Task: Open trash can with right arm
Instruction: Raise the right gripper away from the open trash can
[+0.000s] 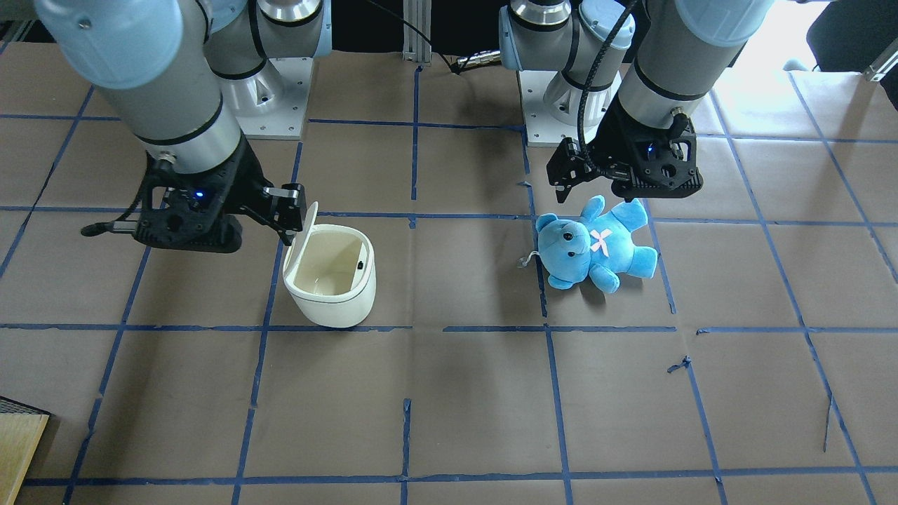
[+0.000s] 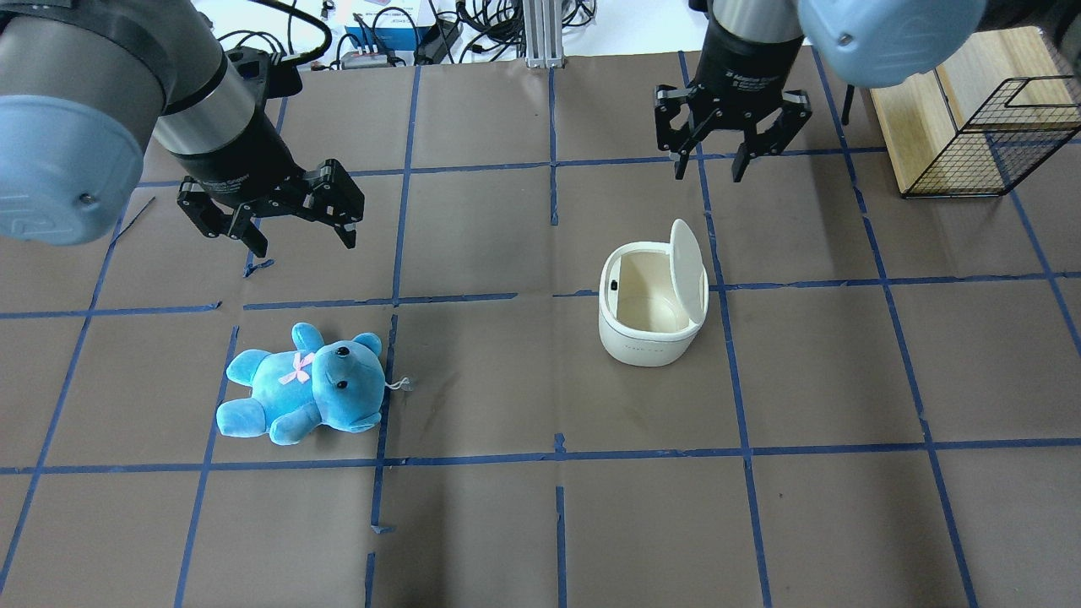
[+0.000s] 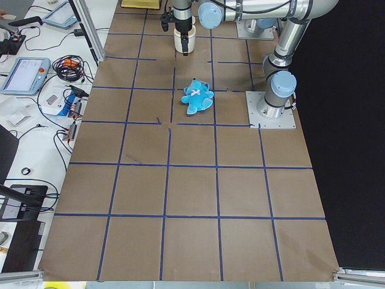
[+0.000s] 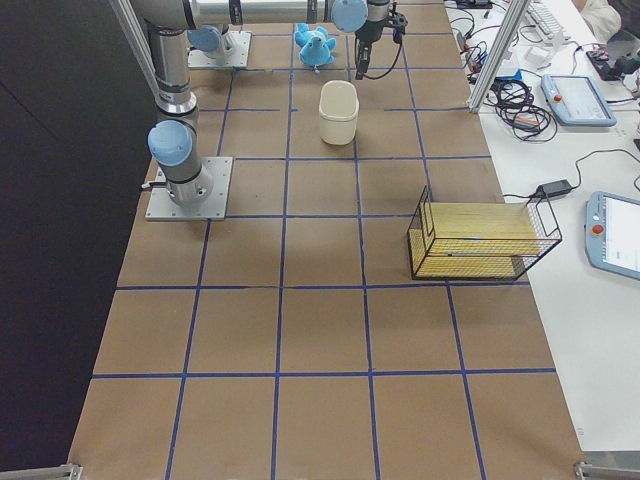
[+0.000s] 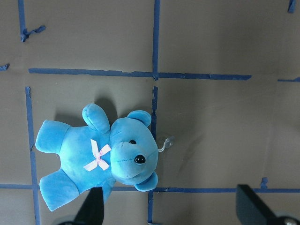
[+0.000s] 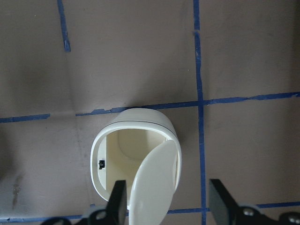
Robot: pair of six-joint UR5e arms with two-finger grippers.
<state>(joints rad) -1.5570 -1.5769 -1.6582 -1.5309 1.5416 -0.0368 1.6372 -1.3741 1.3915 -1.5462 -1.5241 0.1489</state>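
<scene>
The white trash can [image 2: 646, 342] stands open, its lid [image 2: 688, 270] tipped upright on the hinge and the cream inside showing. It also shows in the front view [image 1: 330, 294] and the right wrist view [image 6: 136, 126]. My right gripper [image 2: 708, 173] is open and empty and hangs above the can on the lid side. In the right wrist view [image 6: 168, 206] its fingers stand on either side of the raised lid [image 6: 154, 183], holding nothing. My left gripper [image 2: 304, 245] is open and empty above a blue teddy bear [image 2: 296, 393].
The teddy bear [image 5: 101, 157] lies on its back on the brown papered table with blue tape lines. A wooden board with a black wire basket [image 2: 971, 127] sits at the table's far right. Cables and devices lie beyond the back edge.
</scene>
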